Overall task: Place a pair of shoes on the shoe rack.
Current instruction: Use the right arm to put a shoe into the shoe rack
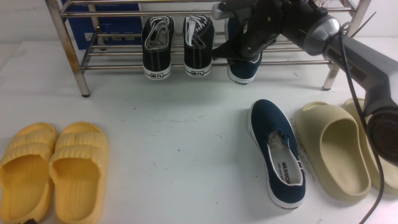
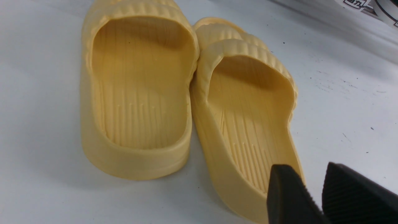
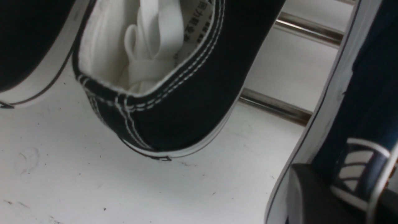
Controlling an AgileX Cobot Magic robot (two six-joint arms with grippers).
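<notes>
Leaning on the shoe rack (image 1: 124,66), navy slip-on (image 1: 241,71) sits under right hand (image 1: 245,57).

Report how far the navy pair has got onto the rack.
Done: one navy shoe sits on the rack beside the black sneakers. In hand: the right gripper is at that shoe; whether it grips it is unclear. To do: the other navy shoe lies on the table, untouched; the left gripper hangs open over the yellow slippers.

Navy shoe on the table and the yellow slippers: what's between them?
Nothing: between the navy shoe and the yellow slippers, the front view shows only bare white table.
</notes>
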